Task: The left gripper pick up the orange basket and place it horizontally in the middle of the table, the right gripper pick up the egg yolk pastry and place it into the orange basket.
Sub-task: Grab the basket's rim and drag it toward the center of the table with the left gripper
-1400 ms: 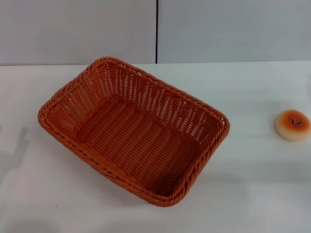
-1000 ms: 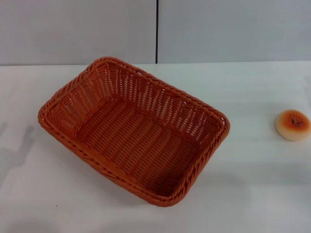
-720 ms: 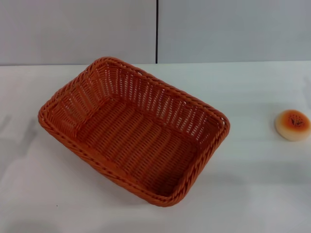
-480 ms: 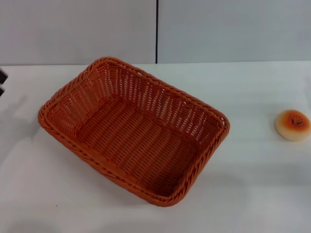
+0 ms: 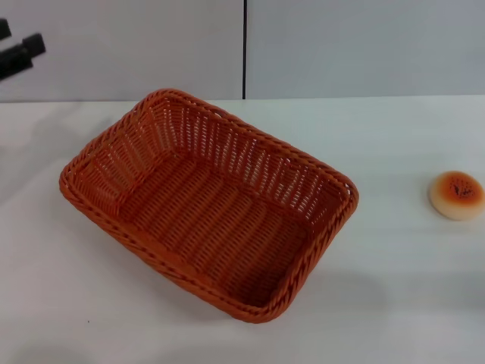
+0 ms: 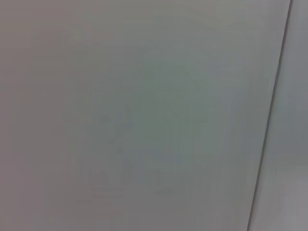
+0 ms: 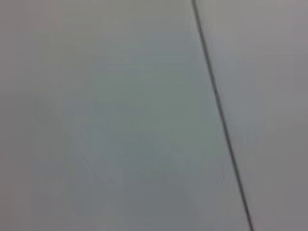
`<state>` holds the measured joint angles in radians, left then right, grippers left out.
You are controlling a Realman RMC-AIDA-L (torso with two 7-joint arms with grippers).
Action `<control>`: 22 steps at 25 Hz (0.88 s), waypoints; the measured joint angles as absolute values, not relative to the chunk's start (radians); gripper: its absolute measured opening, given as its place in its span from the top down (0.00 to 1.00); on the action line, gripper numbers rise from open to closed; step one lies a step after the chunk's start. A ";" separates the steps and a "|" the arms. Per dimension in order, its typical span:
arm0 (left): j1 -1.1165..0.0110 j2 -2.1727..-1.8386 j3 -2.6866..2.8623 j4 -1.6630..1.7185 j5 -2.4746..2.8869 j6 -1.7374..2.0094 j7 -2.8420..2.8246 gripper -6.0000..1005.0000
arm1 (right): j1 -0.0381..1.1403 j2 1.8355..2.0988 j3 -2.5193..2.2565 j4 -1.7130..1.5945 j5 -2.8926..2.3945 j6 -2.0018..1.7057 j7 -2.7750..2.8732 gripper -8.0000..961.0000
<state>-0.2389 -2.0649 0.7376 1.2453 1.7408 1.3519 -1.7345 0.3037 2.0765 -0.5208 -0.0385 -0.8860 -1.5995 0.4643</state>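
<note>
The orange basket (image 5: 212, 216) lies empty and at a slant on the white table (image 5: 394, 303), left of the middle in the head view. The egg yolk pastry (image 5: 456, 195), a small round bun with a browned top, sits on the table near the right edge, well apart from the basket. Only the black tips of my left gripper (image 5: 19, 39) show, at the far upper left, raised above the table and away from the basket's far left corner, with a gap between its fingers and nothing in them. My right gripper is out of view.
A grey wall (image 5: 364, 45) with a dark vertical seam (image 5: 245, 49) stands behind the table. Both wrist views show only this wall and seam (image 6: 269, 125) (image 7: 221, 110). Bare tabletop lies between the basket and the pastry.
My left gripper has come into view at the left edge and risen to the upper left corner. Its shadow on the table's left side has faded. Basket and pastry have not moved.
</note>
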 joint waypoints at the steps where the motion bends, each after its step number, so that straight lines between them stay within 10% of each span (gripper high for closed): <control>1: -0.239 -2.065 0.738 1.245 1.741 1.352 -1.734 0.32 | 0.301 2.077 -0.512 -0.037 -0.885 -1.604 0.464 0.42; 22: -0.320 -2.072 1.081 1.706 2.392 1.549 -2.292 0.25 | 0.257 2.077 -0.470 -0.003 -0.883 -1.696 0.478 0.42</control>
<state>-0.3200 -2.0719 1.0815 1.7062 2.3924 1.5492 -2.2922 0.2572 2.0772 -0.4704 -0.0029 -0.8835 -1.6965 0.4781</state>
